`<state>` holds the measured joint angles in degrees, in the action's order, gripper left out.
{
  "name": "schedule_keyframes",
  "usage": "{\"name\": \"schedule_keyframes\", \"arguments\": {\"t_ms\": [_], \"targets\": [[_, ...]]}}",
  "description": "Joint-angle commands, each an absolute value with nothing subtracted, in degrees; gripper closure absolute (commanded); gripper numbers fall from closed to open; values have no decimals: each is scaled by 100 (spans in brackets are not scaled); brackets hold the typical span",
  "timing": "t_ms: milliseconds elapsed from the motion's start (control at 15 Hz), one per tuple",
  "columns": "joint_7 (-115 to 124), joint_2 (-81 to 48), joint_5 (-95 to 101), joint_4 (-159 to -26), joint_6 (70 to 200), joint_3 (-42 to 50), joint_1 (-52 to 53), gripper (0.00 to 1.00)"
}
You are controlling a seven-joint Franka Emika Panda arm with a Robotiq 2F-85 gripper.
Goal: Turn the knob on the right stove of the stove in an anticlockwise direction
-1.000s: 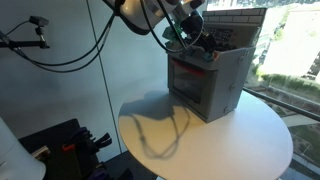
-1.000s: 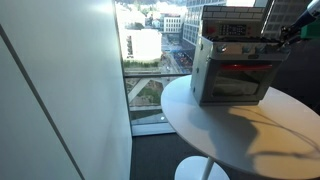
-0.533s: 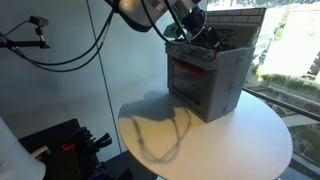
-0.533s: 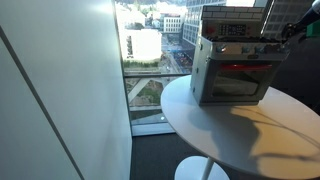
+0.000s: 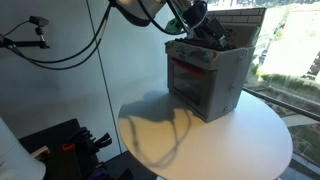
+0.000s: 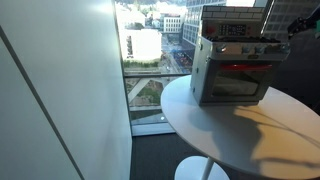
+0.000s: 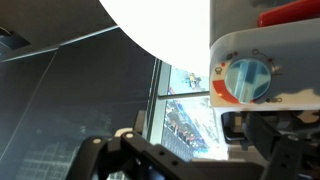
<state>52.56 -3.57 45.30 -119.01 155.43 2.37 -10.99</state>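
Observation:
The stove [image 5: 205, 80] is a small grey boxy toy with a dark-framed door window [image 6: 238, 72], and it stands on a round white table [image 5: 255, 145] in both exterior views. In the wrist view a blue knob [image 7: 247, 78] with an orange ring sits on the stove's white front panel [image 7: 250, 35]. My gripper [image 7: 200, 152] hangs a little way off the knob. It is open, its black fingers [image 7: 120, 155] spread wide with nothing between them. In an exterior view the gripper [image 5: 205, 22] hovers at the stove's upper front corner. It shows at the far right edge of an exterior view as the gripper [image 6: 303, 25].
The stove's tile-patterned back panel [image 5: 240, 18] rises behind the cooktop. Tall window glass [image 6: 150, 60] stands close to the table. Black cables [image 5: 95, 45] loop from the arm, and dark equipment [image 5: 70, 145] lies on a black stand beside the table's edge.
The jaws have gone from partly open to wide open. The gripper has drawn back and slightly up from the stove's knob panel.

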Motion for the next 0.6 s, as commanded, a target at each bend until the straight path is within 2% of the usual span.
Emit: {"name": "schedule_keyframes", "arguments": {"t_ms": [0,533], "targets": [[4922,-35,4257,-12150,15263,199,-1096,0],[3413,423,2557,-12454,14500,372,-713,0]]}}
